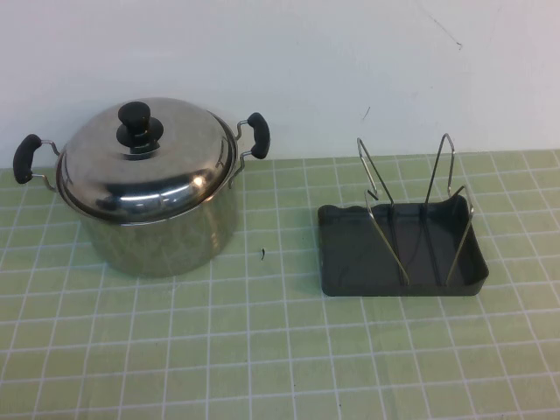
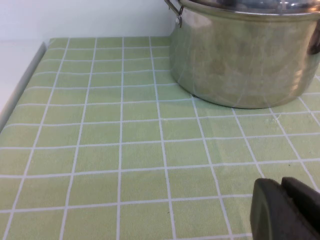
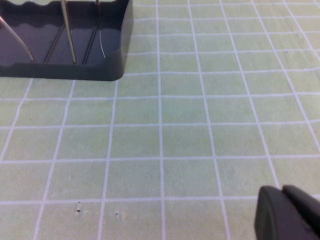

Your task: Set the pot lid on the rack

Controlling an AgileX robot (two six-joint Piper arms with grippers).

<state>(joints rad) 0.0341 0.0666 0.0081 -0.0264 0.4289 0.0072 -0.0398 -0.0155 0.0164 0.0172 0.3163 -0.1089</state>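
The steel pot lid (image 1: 162,162) with its black knob (image 1: 136,116) rests on the deep steel pot (image 1: 157,236) at the left of the table. The rack (image 1: 398,254), a dark grey tray with two upright wire loops (image 1: 437,201), stands at the right. Neither arm shows in the high view. My left gripper (image 2: 282,184) is shut and empty, low over the table some way in front of the pot (image 2: 245,60). My right gripper (image 3: 281,192) is shut and empty over bare cloth, well short of the rack's tray (image 3: 65,50).
A green checked cloth (image 1: 262,350) covers the table. A white wall rises behind it. The pot has two black side handles (image 1: 258,136). The table's left edge (image 2: 20,90) shows in the left wrist view.
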